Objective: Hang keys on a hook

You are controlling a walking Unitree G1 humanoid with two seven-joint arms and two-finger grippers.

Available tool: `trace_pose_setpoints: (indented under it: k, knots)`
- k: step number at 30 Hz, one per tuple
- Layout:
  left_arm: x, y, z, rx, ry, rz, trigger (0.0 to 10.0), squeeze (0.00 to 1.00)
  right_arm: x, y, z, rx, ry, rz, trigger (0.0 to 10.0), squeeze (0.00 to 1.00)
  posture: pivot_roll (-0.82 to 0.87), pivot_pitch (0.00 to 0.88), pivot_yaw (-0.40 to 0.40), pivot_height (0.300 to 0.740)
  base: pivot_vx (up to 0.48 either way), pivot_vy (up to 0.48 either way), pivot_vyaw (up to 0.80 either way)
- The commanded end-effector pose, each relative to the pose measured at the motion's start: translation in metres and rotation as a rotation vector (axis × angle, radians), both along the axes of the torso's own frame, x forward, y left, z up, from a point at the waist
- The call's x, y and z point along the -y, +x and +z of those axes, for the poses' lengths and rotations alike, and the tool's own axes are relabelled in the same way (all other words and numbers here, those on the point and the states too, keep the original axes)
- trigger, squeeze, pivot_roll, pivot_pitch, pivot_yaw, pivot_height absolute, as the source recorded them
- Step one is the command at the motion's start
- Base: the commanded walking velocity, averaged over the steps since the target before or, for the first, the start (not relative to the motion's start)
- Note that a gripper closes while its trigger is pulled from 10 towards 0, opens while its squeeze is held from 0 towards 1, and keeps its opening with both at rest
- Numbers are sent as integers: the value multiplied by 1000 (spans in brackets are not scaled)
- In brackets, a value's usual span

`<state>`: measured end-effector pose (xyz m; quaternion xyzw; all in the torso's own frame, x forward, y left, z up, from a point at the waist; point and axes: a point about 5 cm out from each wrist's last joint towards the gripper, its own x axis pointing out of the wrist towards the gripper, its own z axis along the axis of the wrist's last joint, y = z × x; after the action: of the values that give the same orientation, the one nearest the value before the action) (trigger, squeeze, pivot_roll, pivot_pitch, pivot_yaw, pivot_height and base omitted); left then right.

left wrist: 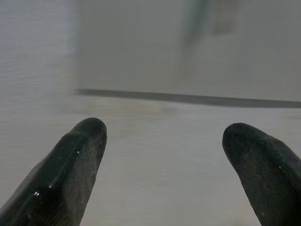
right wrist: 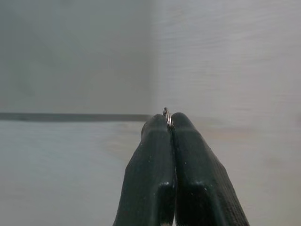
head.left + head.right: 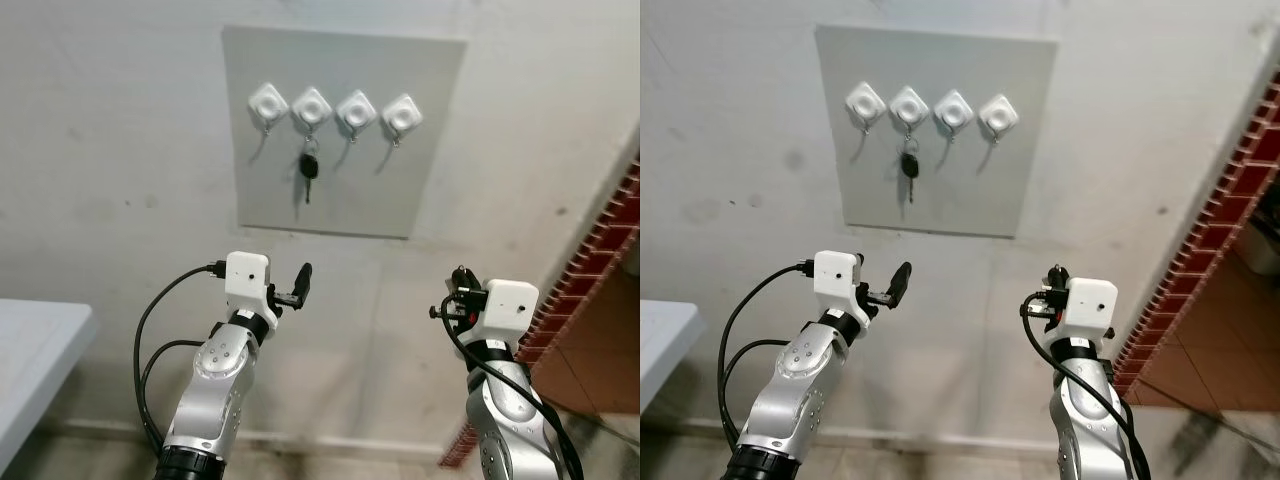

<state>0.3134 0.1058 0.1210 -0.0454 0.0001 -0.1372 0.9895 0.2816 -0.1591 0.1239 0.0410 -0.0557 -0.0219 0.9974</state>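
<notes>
Wall: pale plaster, with a grey board [image 3: 340, 130] mounted on it, straight ahead of and above both arms.
Hooks: four white hooks [image 3: 334, 111] in a row near the top of the board, small wire prongs pointing down.
Keys on hook: one dark key [image 3: 309, 170] hangs from the second hook counting from the robot's left; long axis vertical, blade pointing down, lying against the board.
Left end effector [image 3: 301, 285]: raised in front of the wall, below the board's lower edge; the two black fingers [image 1: 70, 165] stand well apart with nothing between them.
Right end effector [image 2: 169, 123]: raised to about the same height, below and to the right of the board; fingers pressed together, pinching a small metal ring [image 2: 166, 116] whose top arc shows just above the fingertips. Whatever hangs from the ring is hidden.
In the way: nothing stands between either end effector and the board.
Surroundings: corner of a grey bench [image 3: 35, 350] at the far left; red brick edging [image 3: 600, 250] and tiled floor at the far right.
</notes>
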Motion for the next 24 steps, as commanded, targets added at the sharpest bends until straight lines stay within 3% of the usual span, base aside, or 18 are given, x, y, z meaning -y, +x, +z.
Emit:
trace_pose_setpoints:
  k: [1,5,15,24]
  knots:
    - [-3,1,4,14,-14,14,10000,0,-4,3,9,33,-1,21,10000,0,16,0,-42,740,472,0,0]
    - [-2,2,2,-24,-89,18,10000,0,-4,3,9,32,-2,23,10000,0,17,0,-42,740,175,0,0]
    - [3,-4,19,81,-95,-44,10000,0,-8,3,8,23,2,58,10000,0,22,0,-41,740,0,0,0]
    - [8,-7,22,93,-99,-78,10000,0,-9,5,10,33,5,79,10000,0,23,0,-40,740,0,0,0]
